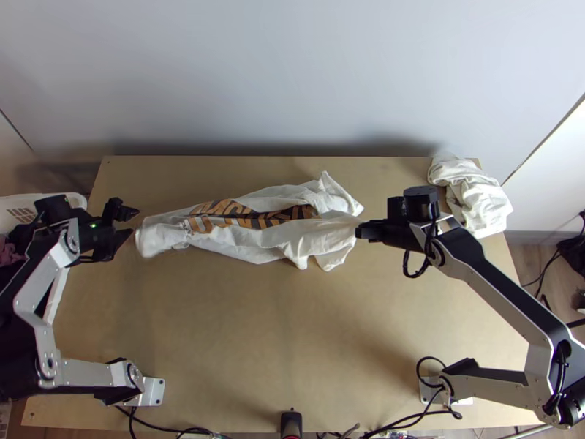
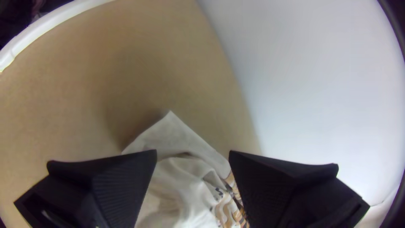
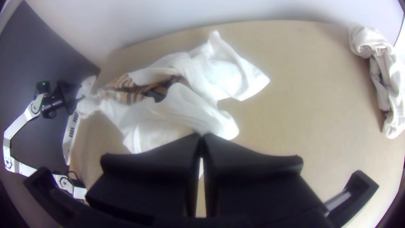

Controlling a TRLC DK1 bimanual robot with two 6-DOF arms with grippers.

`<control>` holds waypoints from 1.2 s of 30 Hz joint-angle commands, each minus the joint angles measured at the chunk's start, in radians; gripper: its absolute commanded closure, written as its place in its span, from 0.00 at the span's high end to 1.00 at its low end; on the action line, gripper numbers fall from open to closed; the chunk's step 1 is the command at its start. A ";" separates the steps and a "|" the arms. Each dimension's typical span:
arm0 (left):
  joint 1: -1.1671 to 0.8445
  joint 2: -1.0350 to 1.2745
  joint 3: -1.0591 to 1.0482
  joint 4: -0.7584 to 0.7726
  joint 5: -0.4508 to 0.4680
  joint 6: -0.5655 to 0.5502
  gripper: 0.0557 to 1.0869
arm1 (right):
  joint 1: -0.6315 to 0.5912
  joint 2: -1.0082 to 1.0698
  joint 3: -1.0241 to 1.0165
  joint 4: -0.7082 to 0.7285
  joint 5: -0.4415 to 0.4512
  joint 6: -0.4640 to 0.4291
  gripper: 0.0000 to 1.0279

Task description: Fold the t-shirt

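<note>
The white t-shirt [image 1: 278, 227] with an orange and black print lies bunched lengthwise across the upper table. At its left end, my left gripper [image 1: 130, 224] stands open just beside the cloth. In the left wrist view, a corner of the shirt [image 2: 181, 177] shows between and beyond the spread fingers of my left gripper [image 2: 193, 158]. My right gripper [image 1: 360, 231] is shut on the shirt's right part, which stretches up to the fingertips. In the right wrist view, the tips of my right gripper [image 3: 201, 137] meet at the edge of the white cloth [image 3: 190, 109].
A crumpled white cloth [image 1: 472, 194] lies at the table's far right corner. A white basket [image 1: 22, 205] with dark cloth stands off the left edge. The wall [image 1: 292, 73] rises behind the table [image 1: 278, 344], whose near half is bare wood.
</note>
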 commanded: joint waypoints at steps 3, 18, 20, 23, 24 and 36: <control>-0.083 -0.232 -0.119 -0.081 0.039 0.057 0.87 | -0.007 0.000 -0.013 0.011 -0.001 0.004 0.03; -0.071 -0.666 -0.310 -0.268 -0.023 0.369 0.87 | -0.022 0.008 -0.012 0.031 -0.001 0.006 0.03; -0.063 -0.680 -0.356 -0.268 -0.066 0.427 0.87 | -0.022 0.012 -0.009 0.032 -0.001 0.009 0.03; -0.049 -0.672 -0.396 -0.256 -0.072 0.476 0.87 | -0.022 0.026 0.002 0.034 -0.001 0.009 0.03; -0.052 -0.668 -0.405 -0.254 -0.083 0.491 0.87 | -0.022 0.032 0.008 0.034 -0.001 0.011 0.03; -0.126 -0.494 -0.469 -0.095 -0.099 0.485 0.87 | -0.014 0.043 0.068 0.026 -0.001 0.026 0.03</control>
